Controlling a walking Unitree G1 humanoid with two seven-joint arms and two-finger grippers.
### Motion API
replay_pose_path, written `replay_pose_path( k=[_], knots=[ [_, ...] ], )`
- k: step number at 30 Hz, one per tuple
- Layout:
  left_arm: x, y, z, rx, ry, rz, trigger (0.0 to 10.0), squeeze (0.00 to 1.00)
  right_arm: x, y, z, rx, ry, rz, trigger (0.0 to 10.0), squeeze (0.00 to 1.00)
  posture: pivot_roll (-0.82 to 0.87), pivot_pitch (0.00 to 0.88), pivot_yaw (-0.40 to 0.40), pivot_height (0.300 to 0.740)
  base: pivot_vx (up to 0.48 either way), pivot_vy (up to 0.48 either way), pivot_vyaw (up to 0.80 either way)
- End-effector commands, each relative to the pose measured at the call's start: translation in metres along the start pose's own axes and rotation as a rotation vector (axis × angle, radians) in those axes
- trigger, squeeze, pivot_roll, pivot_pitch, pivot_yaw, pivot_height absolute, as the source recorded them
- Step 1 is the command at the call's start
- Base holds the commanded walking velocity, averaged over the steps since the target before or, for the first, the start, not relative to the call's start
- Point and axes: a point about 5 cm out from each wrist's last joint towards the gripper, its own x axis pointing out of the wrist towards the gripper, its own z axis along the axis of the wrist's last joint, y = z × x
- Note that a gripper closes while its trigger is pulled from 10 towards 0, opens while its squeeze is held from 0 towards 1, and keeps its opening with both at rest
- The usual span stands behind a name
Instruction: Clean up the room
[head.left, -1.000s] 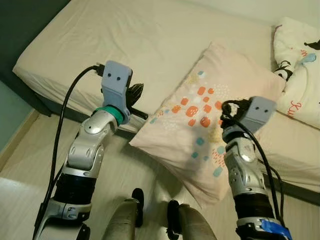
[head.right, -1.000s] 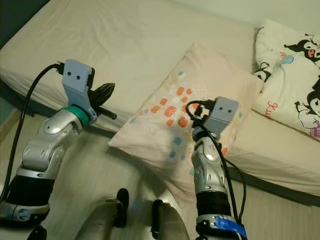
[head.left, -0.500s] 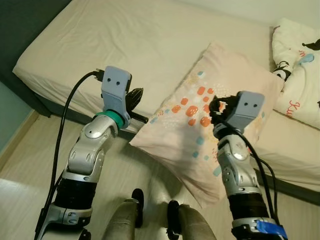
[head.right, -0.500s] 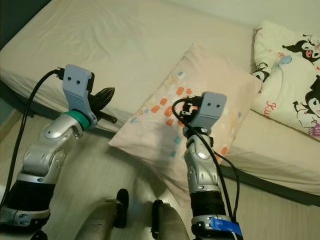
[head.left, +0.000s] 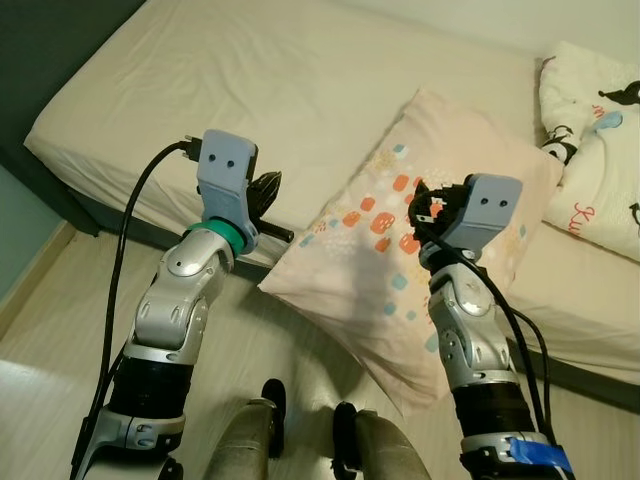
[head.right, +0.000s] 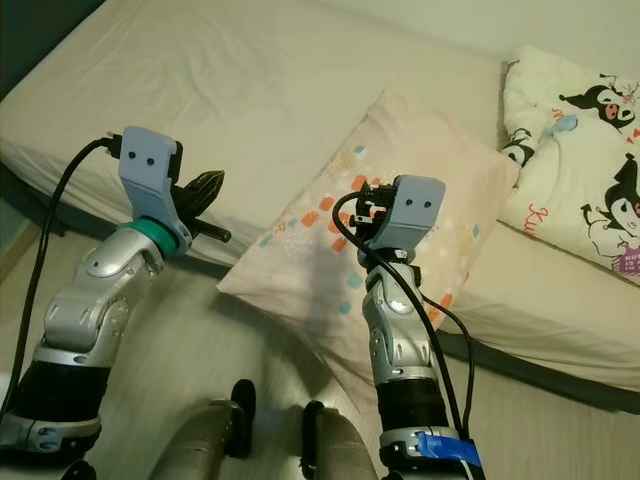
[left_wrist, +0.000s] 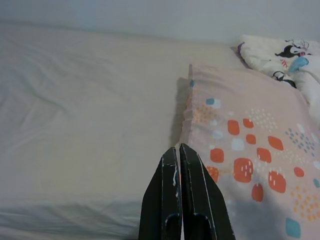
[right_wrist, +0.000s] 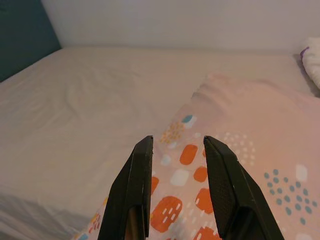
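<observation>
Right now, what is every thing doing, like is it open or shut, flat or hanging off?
Left tool: shut, holding nothing, raised at the bed's edge.
Right tool: open, holding nothing, above the pillow.
Patterned pillow: lying on the bed, one corner hanging over the edge.
Cartoon blanket: bunched up on the bed, beside the pillow.
Bed sheet: spread flat, slightly wrinkled.

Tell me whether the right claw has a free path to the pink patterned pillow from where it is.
Probably yes. The right claw is open and points level, out over the pink patterned pillow, which hangs partly over the edge of the bed; nothing lies between them. The left claw is shut, off to the side.
</observation>
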Motion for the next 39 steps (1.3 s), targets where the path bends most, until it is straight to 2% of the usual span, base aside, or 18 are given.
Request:
replay_pose_path(
  k=[1, 16, 36, 39],
  knots=[
    [-0.004, 0.001, -0.006, -0.009, 0.010, 0.012, 10.0, 0.00, -0.004, 0.000, 0.001, -0.027, -0.007, 0.025, 10.0, 0.00, -0.05, 0.134, 0.007, 0.740, 0.000, 0.000, 0.00],
    [-0.011, 0.006, -0.005, -0.022, -0.016, 0.067, 10.0, 0.00, -0.003, 0.019, 0.008, -0.039, -0.036, 0.138, 10.0, 0.00, -0.04, 0.123, -0.025, 0.740, -0.057, 0.000, 0.00],
    [-0.014, 0.009, -0.003, -0.013, -0.022, 0.089, 10.0, 0.00, -0.001, 0.020, 0.015, -0.039, -0.056, 0.146, 10.0, 0.00, -0.04, 0.125, -0.019, 0.740, -0.357, 0.000, 0.00],
    [-0.013, 0.008, -0.003, -0.014, -0.022, 0.087, 10.0, 0.00, -0.002, 0.019, 0.014, -0.033, -0.050, 0.140, 10.0, 0.00, -0.05, 0.127, -0.016, 0.740, 0.000, 0.000, 0.00]
  ],
)
